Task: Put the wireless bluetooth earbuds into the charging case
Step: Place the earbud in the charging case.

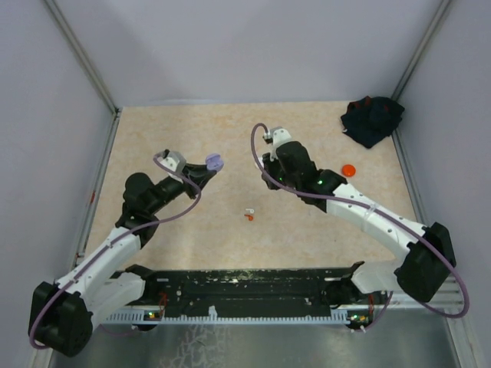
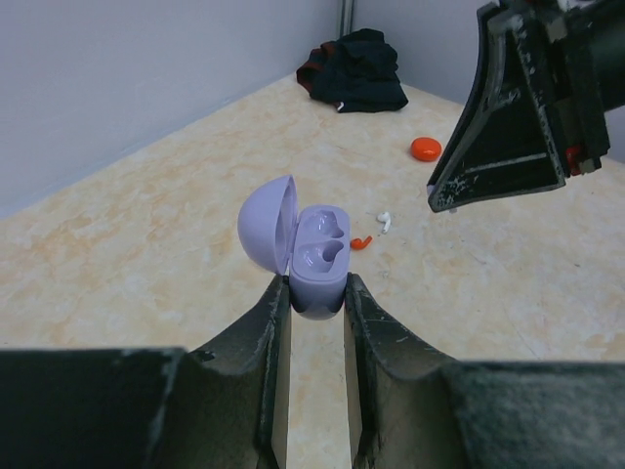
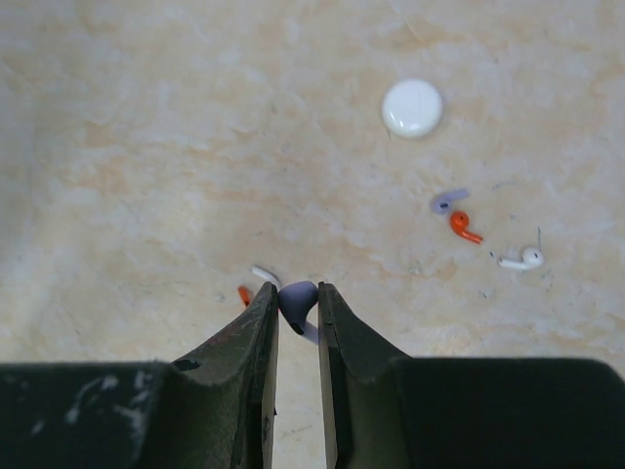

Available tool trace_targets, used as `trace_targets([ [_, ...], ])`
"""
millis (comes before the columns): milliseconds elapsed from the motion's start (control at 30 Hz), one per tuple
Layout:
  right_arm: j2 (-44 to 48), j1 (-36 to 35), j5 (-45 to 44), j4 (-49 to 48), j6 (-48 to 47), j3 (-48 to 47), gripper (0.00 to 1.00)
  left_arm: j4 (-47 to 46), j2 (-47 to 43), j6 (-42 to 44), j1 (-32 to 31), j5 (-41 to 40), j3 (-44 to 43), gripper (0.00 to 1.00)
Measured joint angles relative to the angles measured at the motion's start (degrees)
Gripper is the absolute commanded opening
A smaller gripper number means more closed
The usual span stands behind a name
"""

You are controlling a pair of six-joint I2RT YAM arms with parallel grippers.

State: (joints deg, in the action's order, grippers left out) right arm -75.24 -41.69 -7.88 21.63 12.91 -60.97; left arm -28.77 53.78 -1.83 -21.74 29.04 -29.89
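Right wrist view is showing the right hand (image 3: 296, 291) pinching a purple earbud (image 3: 298, 305), pickup seemingly done, while to its left the left hand (image 2: 317, 298) is clamping the open charging case (image 2: 320, 256), likely awaiting careful alignment over an empty well.

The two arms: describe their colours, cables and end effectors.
The left arm and right arm have white links, black joints and a looping purple cable. The left end effector and right end effector each have two dark, scuffed fingers. Small green lights glow on the right arm.
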Motion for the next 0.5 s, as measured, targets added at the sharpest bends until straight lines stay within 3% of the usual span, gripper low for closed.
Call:
trace_targets([
  [300,4.02,-5.16,2.05,-13.38,1.07,-0.98,0.17,-14.51,-3.26,-1.03,0.04,0.83,8.20,0.01],
  [500,4.57,-7.04,5.03,-20.35,2.16,-0.94,0.17,-19.65,-2.62,-1.44,0.04,2.56,9.27,0.01],
])
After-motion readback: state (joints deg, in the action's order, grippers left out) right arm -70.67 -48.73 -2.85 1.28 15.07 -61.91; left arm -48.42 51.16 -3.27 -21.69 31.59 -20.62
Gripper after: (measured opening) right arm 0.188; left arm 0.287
